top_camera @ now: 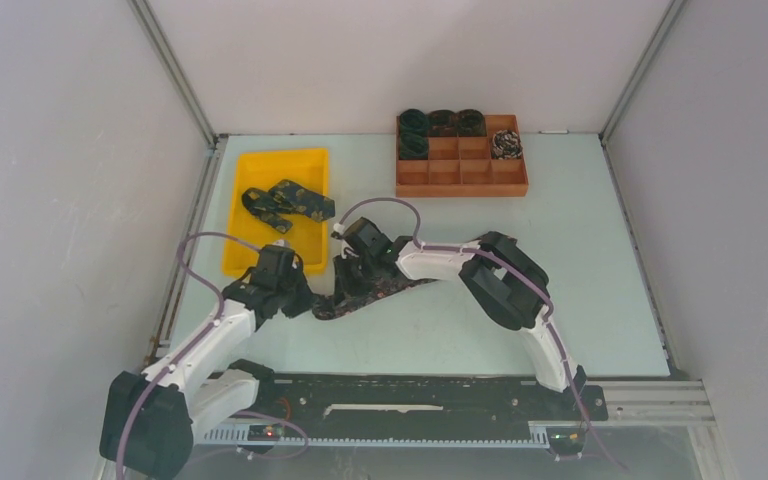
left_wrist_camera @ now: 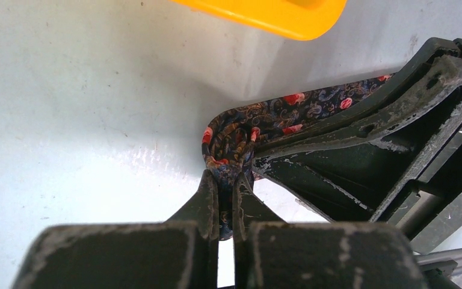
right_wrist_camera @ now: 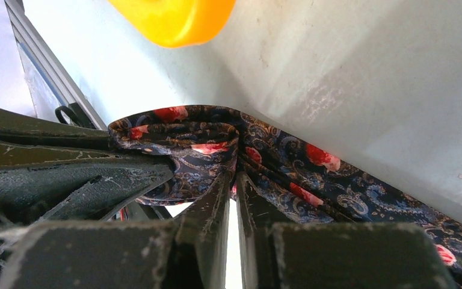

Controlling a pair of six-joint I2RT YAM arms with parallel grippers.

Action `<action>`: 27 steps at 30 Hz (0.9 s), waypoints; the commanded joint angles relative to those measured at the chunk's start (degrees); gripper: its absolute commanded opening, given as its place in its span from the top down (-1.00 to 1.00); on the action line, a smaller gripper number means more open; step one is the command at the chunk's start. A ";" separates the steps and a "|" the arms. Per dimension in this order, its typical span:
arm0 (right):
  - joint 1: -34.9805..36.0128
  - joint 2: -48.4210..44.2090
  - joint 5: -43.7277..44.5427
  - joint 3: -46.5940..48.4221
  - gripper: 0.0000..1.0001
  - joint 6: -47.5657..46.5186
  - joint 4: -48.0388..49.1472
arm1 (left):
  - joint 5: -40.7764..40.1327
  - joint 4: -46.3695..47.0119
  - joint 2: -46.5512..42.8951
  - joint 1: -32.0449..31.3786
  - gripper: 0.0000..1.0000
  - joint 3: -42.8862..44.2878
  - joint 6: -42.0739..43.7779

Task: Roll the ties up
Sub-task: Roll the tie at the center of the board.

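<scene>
A dark paisley tie (top_camera: 385, 291) with red flowers lies on the table between my two arms, its left end folded into a small loop. My left gripper (top_camera: 312, 300) is shut on that folded end; in the left wrist view the fabric (left_wrist_camera: 277, 114) is pinched between the tips of the left gripper (left_wrist_camera: 225, 177). My right gripper (top_camera: 346, 268) meets the same fold from the other side. In the right wrist view the right gripper (right_wrist_camera: 234, 176) is shut on the bunched tie (right_wrist_camera: 313, 174), which trails off to the right. The two grippers almost touch.
A yellow tray (top_camera: 250, 252) behind my left arm holds more loose ties (top_camera: 288, 202). A wooden compartment box (top_camera: 460, 178) at the back right holds several rolled ties (top_camera: 442, 122). White walls close in the table on three sides.
</scene>
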 commanded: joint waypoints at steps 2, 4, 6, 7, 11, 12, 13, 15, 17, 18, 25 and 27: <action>0.37 0.56 -1.00 2.85 0.77 0.40 2.04 | -0.41 -1.10 1.31 -0.44 1.00 3.81 1.67; 0.34 0.61 -1.17 2.86 0.77 0.41 2.18 | -0.43 -1.18 2.19 -0.98 1.00 4.44 1.45; 0.31 0.64 -1.40 2.85 0.77 0.34 2.35 | -0.77 -1.21 3.37 -1.85 1.00 5.36 1.07; 0.33 0.74 -1.51 2.82 0.77 0.31 2.43 | -0.97 -1.30 4.02 -2.36 1.00 5.93 0.81; 0.24 0.60 -1.88 2.65 0.77 0.31 2.69 | -2.16 -1.85 7.46 -4.45 1.00 8.64 -0.15; 0.21 0.52 -1.95 2.51 0.78 0.27 2.66 | -2.22 -1.90 8.43 -4.93 1.00 9.31 -0.36; 0.17 0.40 -2.02 2.39 0.78 0.23 2.70 | -2.34 -1.90 9.34 -5.42 1.00 9.88 -0.54; -0.03 0.11 -2.14 1.86 0.78 0.11 2.84 | -2.59 -1.95 11.39 -6.49 1.00 11.16 -0.90; -0.27 -0.30 -2.30 1.04 0.79 0.08 3.31 | -2.76 -2.09 12.96 -7.38 1.00 12.12 -1.24; -0.45 -0.49 -2.37 0.53 0.78 0.19 3.65 | -2.87 -2.13 13.70 -7.81 1.00 12.50 -1.42; -1.70 -1.75 -2.96 -2.38 0.80 0.43 5.14 | -2.98 -2.73 18.39 -10.41 1.00 14.98 -2.58; -2.14 -2.10 -3.20 -3.07 0.80 0.34 5.40 | -4.94 -3.22 19.37 -10.86 1.00 15.60 -2.76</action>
